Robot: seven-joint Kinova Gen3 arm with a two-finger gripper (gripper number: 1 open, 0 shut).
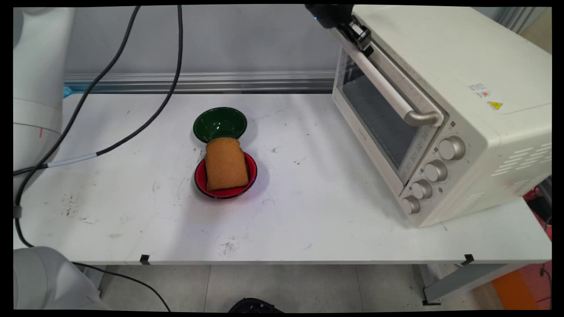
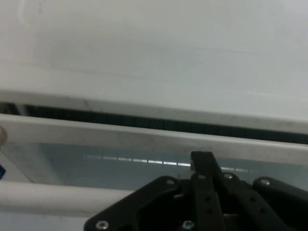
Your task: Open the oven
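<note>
My black gripper (image 1: 362,38) is at the top of the picture, against the far upper end of the cream toaster oven's (image 1: 476,79) door, by the far end of its handle (image 1: 387,88). In the hand view its fingers (image 2: 202,159) stand pressed together, shut, their tips in front of the door's top rail (image 2: 144,137). The handle (image 2: 48,197) crosses at lower left, and a dark gap (image 2: 144,120) runs between the rail and the oven body. Nothing is seen between the fingers.
A slice of brown bread (image 1: 225,164) lies in a red bowl (image 1: 251,182) mid-table, with an empty green bowl (image 1: 220,123) right behind it. Black cables (image 1: 145,123) hang across the table's left. Several knobs (image 1: 436,170) line the oven's front.
</note>
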